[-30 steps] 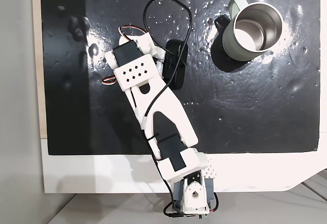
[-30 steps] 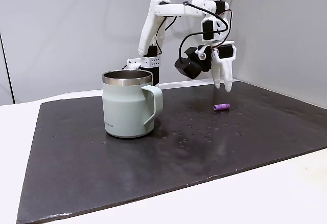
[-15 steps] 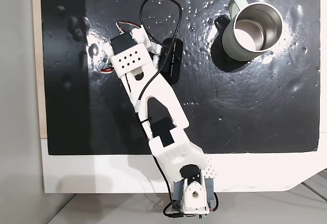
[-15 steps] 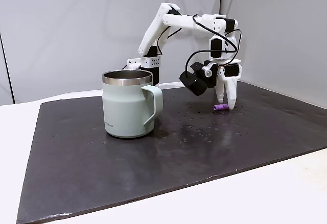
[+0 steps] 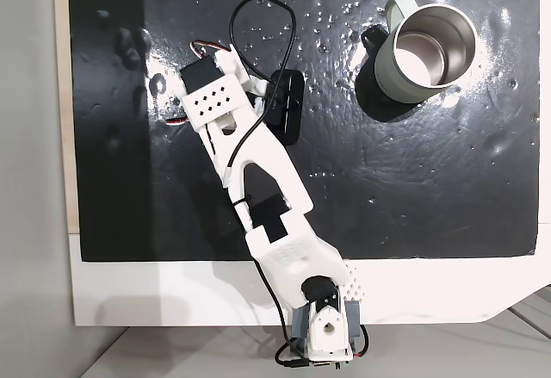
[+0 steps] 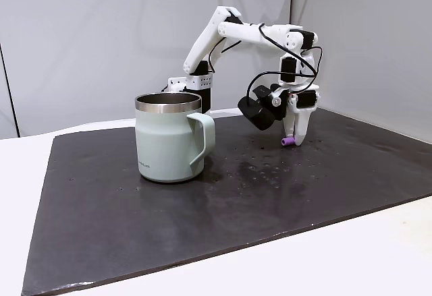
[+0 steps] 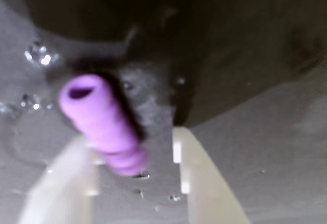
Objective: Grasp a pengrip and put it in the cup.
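The gripper is lowered to the black mat with its white fingers pointing down, and the purple pengrip lies between them. In the wrist view the jaws stand partly open: the ribbed tube lies tilted against the left finger, its open end pointing away, and a clear gap of mat separates it from the right finger, so nothing is clamped. In a fixed view from the side the pengrip lies on the mat at the fingertips, towards the mat's far right part and well apart from the cup. The sage-green mug stands upright nearer the mat's left side there, handle towards the right, steel rim shining. Seen from above, the cup sits near the mat's top right corner, while the arm reaches from the lower edge towards the mat's upper middle.
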`<control>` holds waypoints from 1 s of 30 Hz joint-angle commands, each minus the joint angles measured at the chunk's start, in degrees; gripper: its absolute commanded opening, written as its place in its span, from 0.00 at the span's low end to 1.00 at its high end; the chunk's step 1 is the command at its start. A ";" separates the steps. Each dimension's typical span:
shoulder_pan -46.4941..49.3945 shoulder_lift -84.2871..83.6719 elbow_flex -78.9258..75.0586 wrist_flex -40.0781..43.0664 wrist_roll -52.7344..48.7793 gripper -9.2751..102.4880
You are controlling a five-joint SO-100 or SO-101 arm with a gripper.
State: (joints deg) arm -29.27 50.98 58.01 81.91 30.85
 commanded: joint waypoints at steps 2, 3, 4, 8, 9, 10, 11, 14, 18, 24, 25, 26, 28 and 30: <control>1.41 0.88 -2.29 1.58 -0.09 0.09; 1.49 0.88 -2.29 1.67 -0.09 0.09; 1.58 1.05 -2.11 1.67 -0.09 0.09; 1.58 4.48 -1.05 1.85 -0.09 0.08; 1.49 6.50 -0.44 1.85 -0.18 0.08; 1.49 8.96 0.26 1.76 -0.53 0.08; 1.32 11.51 1.14 1.58 -0.97 0.08; 0.88 19.60 3.69 1.32 -2.99 0.08; 0.88 28.65 6.33 1.41 -6.06 0.08; 2.55 38.85 8.53 2.11 -9.84 0.08; 3.25 39.81 8.79 2.37 -10.28 0.08; 4.13 40.69 8.79 2.72 -10.81 0.08; 6.06 41.84 8.35 3.34 -12.39 0.08; 8.17 42.10 6.50 4.48 -13.89 0.08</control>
State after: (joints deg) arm -24.08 89.21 67.15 84.55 19.34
